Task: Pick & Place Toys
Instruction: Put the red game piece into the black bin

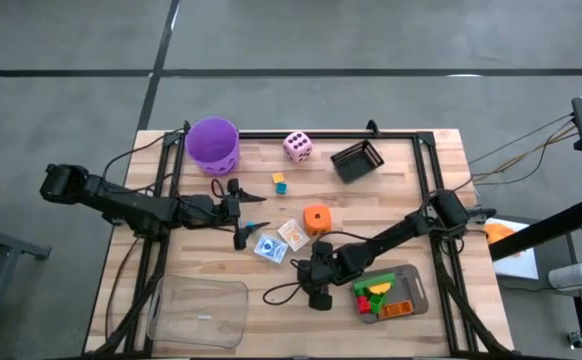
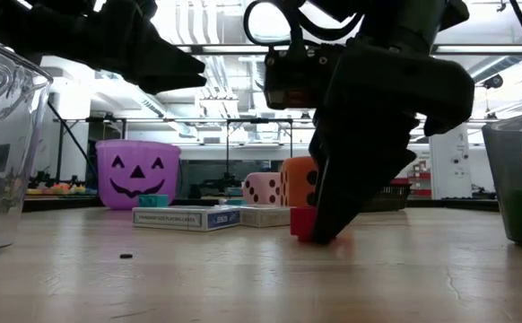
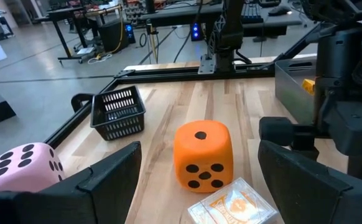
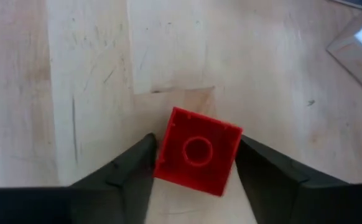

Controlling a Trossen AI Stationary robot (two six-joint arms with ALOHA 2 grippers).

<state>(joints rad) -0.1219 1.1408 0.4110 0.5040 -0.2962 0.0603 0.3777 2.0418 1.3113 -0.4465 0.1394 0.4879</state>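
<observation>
Right wrist view: my right gripper (image 4: 196, 168) brackets the red brick (image 4: 198, 150) on bare table, fingers closing, ready to lift; grey tray (image 1: 418, 288) waits out of view. My left gripper (image 3: 196, 180) hangs open.

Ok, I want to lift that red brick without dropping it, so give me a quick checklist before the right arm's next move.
1. Red brick between the right gripper fingers: ok.
2. Both fingers pressed firmly on the brick: cannot tell.
3. Brick resting on the table: ok.
4. Card pack apart from the brick: ok.
5. Left gripper away, open near the orange die: ok.
6. Grey tray has room: ok.
</observation>
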